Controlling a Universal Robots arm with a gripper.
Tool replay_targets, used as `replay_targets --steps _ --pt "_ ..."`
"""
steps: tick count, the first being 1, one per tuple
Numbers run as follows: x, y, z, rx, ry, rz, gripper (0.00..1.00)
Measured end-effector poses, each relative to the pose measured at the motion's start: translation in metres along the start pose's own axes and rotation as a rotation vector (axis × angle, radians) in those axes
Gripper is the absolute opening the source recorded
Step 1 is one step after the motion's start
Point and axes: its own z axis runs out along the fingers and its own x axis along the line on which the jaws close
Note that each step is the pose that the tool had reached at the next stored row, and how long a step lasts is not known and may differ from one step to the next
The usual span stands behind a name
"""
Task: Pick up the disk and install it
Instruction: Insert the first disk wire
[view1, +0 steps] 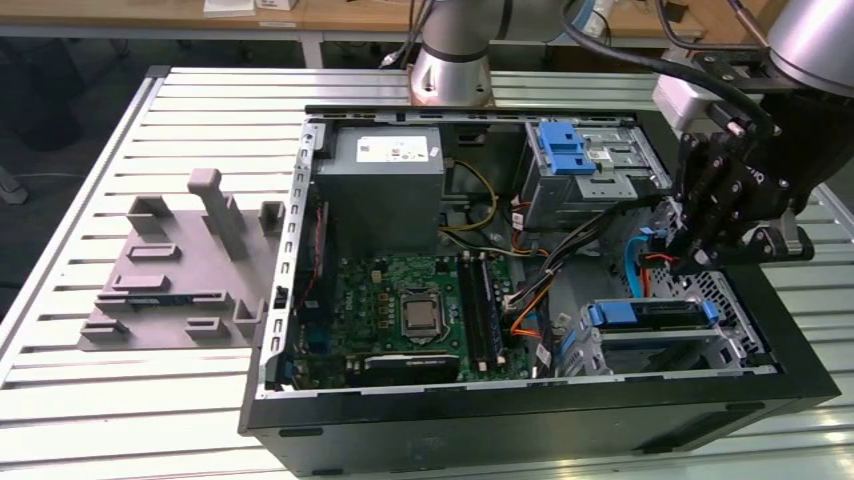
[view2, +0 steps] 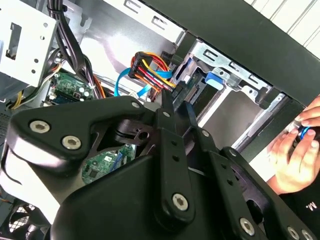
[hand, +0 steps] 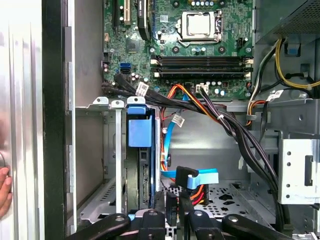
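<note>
End effector (view2: 179, 107) fingers nearly closed, empty near a cable connector (hand: 186, 176) beside the seated disk (hand: 139, 131).

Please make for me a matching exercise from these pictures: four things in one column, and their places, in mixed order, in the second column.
1. disk
2. grey fixture block
3. power-supply box
4. gripper

a. on the table, outside the case, at the exterior view's left
b. inside the case, white sticker on top
c. in the metal drive cage, blue rail showing
d. over the cage, by the coloured cables

Pairs: 1-c, 2-a, 3-b, 4-d
</note>
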Motion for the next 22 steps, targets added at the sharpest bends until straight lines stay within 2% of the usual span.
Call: replay_targets --steps 7,10,11,13,17,20,22 --pt "-0.0002 0.0001 0.0053 0.0001 0.0032 0.000 0.26" --pt "-0.0002 -0.0003 0.0056 0.0001 0.0034 0.000 0.24" --pt "-0.0002 -0.0010 0.0058 -0.0002 0.0014 0.000 0.18" --pt "-0.0003 -0.0031 0.0057 -0.0025 -0.0031 0.000 0.16" --pt "-0.0002 -0.0035 0.0066 -0.0030 -0.0029 0.000 0.16" --pt "0.0026 -0.0032 0.0084 -0.0030 -0.0021 0.000 0.16" --pt "0.0078 -0.0029 0.0102 -0.0030 -0.0024 0.001 0.16"
